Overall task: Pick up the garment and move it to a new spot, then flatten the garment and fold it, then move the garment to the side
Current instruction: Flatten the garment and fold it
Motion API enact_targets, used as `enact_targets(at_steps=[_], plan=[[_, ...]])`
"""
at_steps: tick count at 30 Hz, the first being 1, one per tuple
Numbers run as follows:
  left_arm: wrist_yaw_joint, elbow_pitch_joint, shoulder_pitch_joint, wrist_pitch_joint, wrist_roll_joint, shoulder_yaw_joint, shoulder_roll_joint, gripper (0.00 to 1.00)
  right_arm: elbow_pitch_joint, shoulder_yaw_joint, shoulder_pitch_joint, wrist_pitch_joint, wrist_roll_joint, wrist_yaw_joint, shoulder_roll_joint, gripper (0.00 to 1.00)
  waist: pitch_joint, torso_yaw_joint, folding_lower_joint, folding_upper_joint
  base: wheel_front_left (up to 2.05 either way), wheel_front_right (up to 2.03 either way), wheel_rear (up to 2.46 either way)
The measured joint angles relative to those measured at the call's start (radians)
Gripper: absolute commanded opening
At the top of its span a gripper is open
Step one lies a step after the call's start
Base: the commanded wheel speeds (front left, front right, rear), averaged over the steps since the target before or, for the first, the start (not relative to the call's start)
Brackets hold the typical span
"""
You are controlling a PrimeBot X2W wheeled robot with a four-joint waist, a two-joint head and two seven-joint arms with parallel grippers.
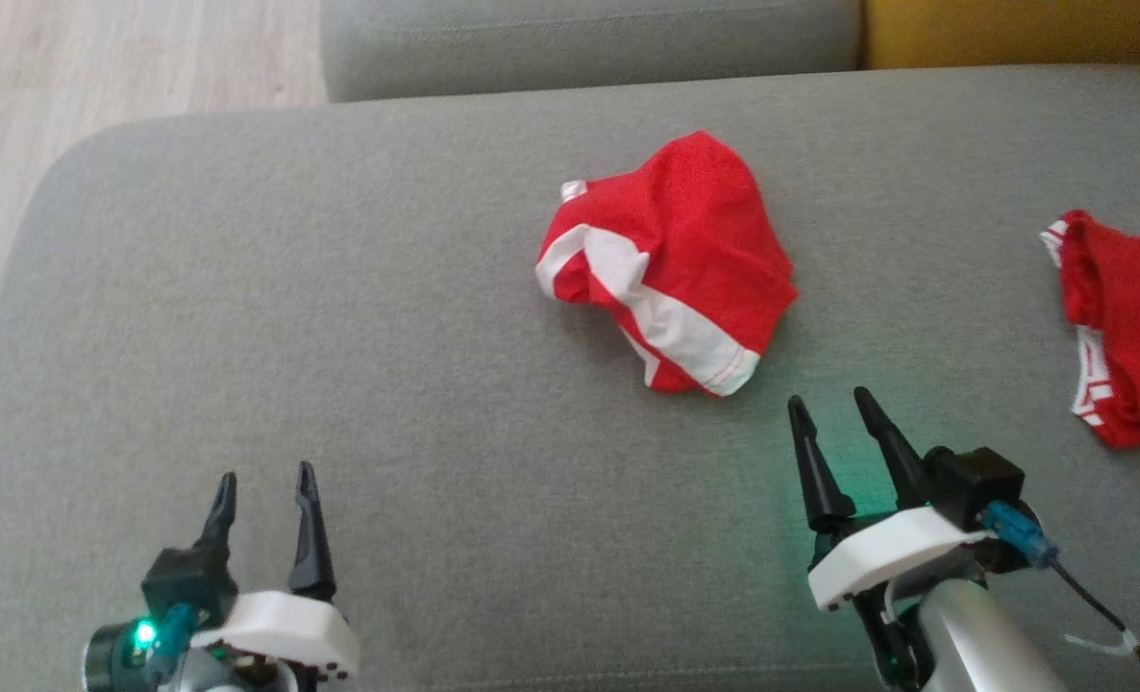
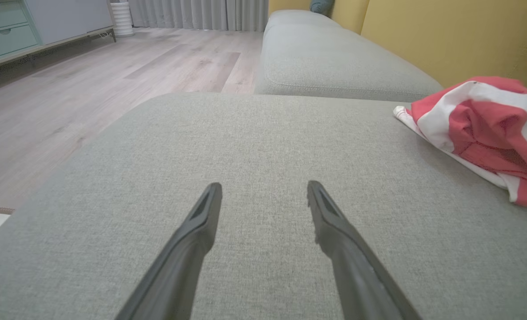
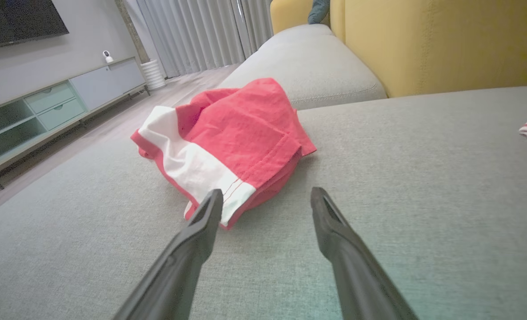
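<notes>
Centrally crumpled garment point(image 1: 671, 259), open cushion point(image 1: 291, 336) leftward, second garment point(image 1: 1123, 336) rightward

Grey fabric cushion point(image 1: 339, 336) bears a crumpled red-and-white garment point(image 1: 671, 264), lying loose in a heap. Second red garment point(image 1: 1123, 336) lies well apart, to its right.

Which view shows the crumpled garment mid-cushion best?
Head view: the whole garment lies unobstructed, seen from above. Right wrist view shows it close, a corner behind one finger. Left wrist view cuts it off at the edge.
</notes>
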Motion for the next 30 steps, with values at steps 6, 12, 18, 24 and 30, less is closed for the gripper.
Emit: enact_targets(at_steps=[6,12,18,24,30], plan=[[0.000,0.000,-0.011,0.000,-0.007,-0.033,0.000,1.00,0.033,0.015,-0.020,0.000,0.009,0.000,0.000,1.00,0.032,0.042,0.0000,0.0000,0.00,0.00,0.00],[0.000,0.000,-0.043,0.000,-0.007,-0.051,0.000,1.00,0.087,0.016,-0.079,0.000,0.037,0.000,0.000,1.00,0.078,0.101,0.0000,0.0000,0.00,0.00,0.00],[0.000,-0.002,-0.053,0.000,-0.007,-0.057,0.000,1.00,0.115,0.005,-0.107,0.000,0.041,0.000,0.000,1.00,0.115,0.129,0.0000,0.0000,0.00,0.00,0.00],[0.000,-0.012,-0.077,0.000,-0.007,-0.058,0.000,1.00,0.121,0.003,-0.123,0.000,0.054,0.000,0.000,0.35,0.133,0.135,0.0000,0.0000,0.00,0.00,0.00],[0.000,-0.014,-0.081,0.000,-0.007,-0.062,-0.001,1.00,0.085,-0.003,-0.124,0.000,0.051,0.000,0.000,0.00,0.138,0.121,0.0000,0.0000,0.00,0.00,0.00]])
